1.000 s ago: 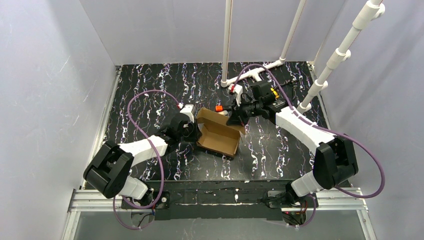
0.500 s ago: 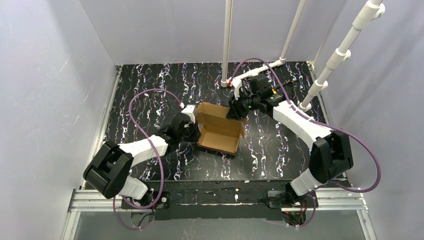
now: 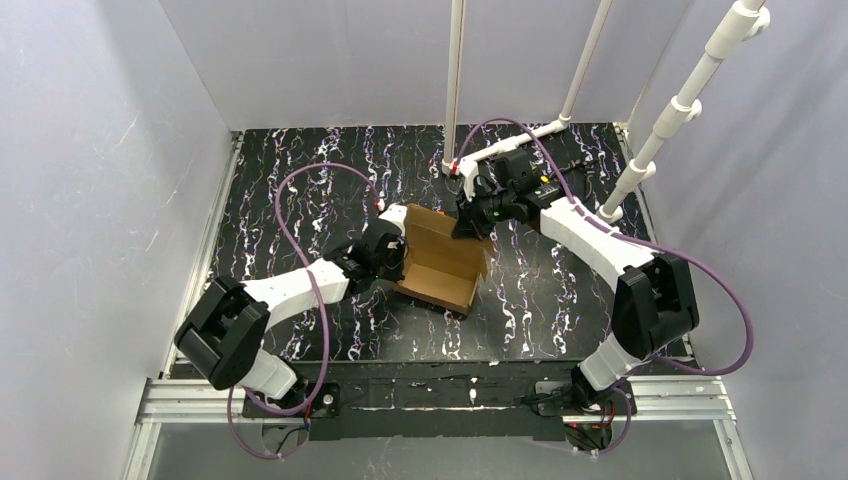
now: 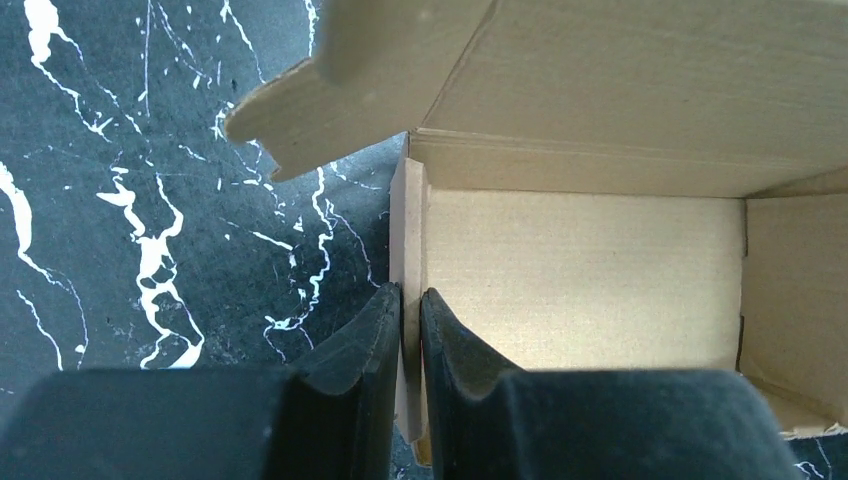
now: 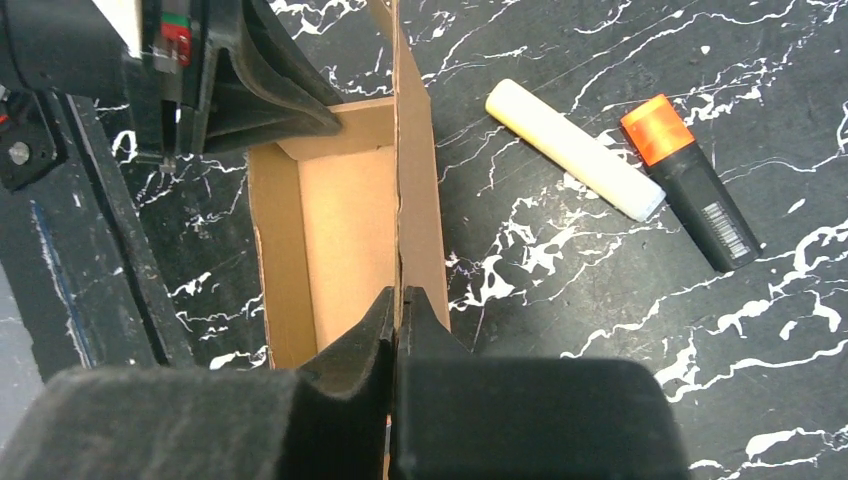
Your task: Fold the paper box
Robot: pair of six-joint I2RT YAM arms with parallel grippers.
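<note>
The paper box (image 3: 445, 270) is plain brown cardboard, partly formed, lying mid-table with its tray open. In the left wrist view, my left gripper (image 4: 410, 300) is shut on the box's thin left side wall (image 4: 408, 230), one finger outside and one inside the tray (image 4: 580, 260). A tabbed flap (image 4: 330, 100) hangs over the table above it. In the right wrist view, my right gripper (image 5: 398, 300) is shut on the edge of the tall upright panel (image 5: 422, 200) at the box's far side. From above, the left gripper (image 3: 397, 252) and right gripper (image 3: 466, 225) flank the box.
A pale yellow marker (image 5: 575, 150) and a black marker with an orange cap (image 5: 690, 182) lie on the black marbled table just beyond the box. White pipe posts (image 3: 455, 90) stand at the back, with another (image 3: 690, 95) at the right. Purple cables (image 3: 300, 200) loop off both arms.
My right gripper stayed closed on the edge of the box's far panel. The panel stands more upright. The left arm swung slightly further in, still gripping the side wall.
</note>
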